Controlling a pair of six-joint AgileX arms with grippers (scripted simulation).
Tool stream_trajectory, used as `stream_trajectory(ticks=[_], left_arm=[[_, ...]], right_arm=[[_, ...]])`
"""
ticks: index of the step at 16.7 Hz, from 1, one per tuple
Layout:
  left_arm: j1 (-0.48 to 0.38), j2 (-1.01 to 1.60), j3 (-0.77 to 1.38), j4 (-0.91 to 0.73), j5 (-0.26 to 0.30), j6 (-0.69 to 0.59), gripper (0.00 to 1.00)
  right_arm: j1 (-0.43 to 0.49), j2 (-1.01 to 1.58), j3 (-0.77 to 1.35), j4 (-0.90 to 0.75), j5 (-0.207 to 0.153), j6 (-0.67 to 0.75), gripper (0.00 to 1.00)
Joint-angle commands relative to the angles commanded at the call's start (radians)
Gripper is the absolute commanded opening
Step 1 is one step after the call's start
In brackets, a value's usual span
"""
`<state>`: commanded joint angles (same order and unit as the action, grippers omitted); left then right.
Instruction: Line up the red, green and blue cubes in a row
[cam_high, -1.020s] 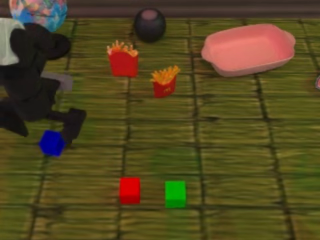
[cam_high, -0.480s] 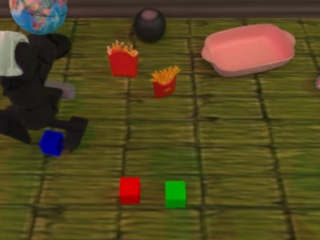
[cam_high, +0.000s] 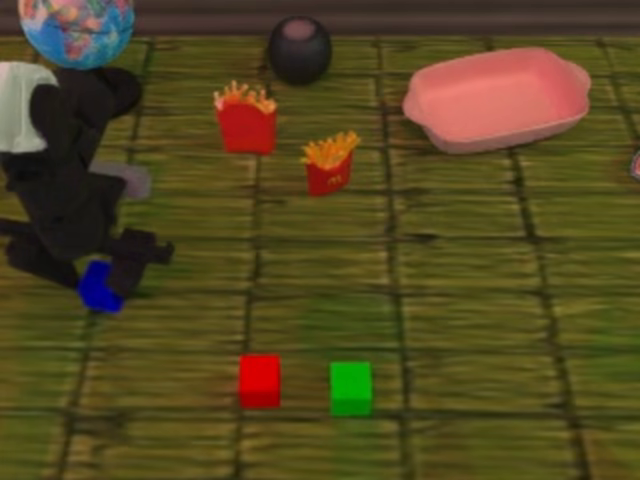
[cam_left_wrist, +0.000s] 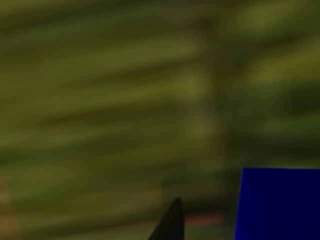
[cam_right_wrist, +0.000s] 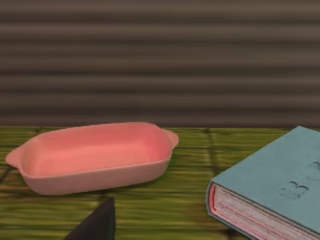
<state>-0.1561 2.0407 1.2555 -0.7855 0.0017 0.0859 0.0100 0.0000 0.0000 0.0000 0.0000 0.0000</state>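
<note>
The blue cube lies on the mat at the left. My left gripper stands low over it, open, with one dark finger on each side and the cube's top partly hidden by the hand. In the left wrist view one fingertip stands apart from the blue cube, with mat showing between them. The red cube and the green cube sit side by side near the front, a small gap between them. My right arm is out of the top view; one of its fingertips shows, holding nothing.
Two red cartons of fries stand mid-back. A black round pot and a globe are at the back, a pink baking dish at the back right. A blue-grey book lies near the right gripper.
My left gripper has come down around the blue cube, its fingers now flanking it and hiding its top. The cube, the red cube and the green cube have not moved.
</note>
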Motion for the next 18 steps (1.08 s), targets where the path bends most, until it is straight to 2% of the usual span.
stream_trajectory(ticks=[3,4,13,18], left_arm=[[0.0,0.0,0.0,0.0,0.0,0.0,0.02],[0.0,0.0,0.0,0.0,0.0,0.0,0.0],[0.001,-0.021,0.01,-0.012,0.002,0.0,0.0],[0.012,-0.073,0.1,-0.163,0.002,-0.003,0.0]], right_arm=[[0.0,0.0,0.0,0.0,0.0,0.0,1.0],[0.0,0.0,0.0,0.0,0.0,0.0,1.0],[0.0,0.0,0.0,0.0,0.0,0.0,1.0],[0.0,0.0,0.0,0.0,0.0,0.0,1.0]])
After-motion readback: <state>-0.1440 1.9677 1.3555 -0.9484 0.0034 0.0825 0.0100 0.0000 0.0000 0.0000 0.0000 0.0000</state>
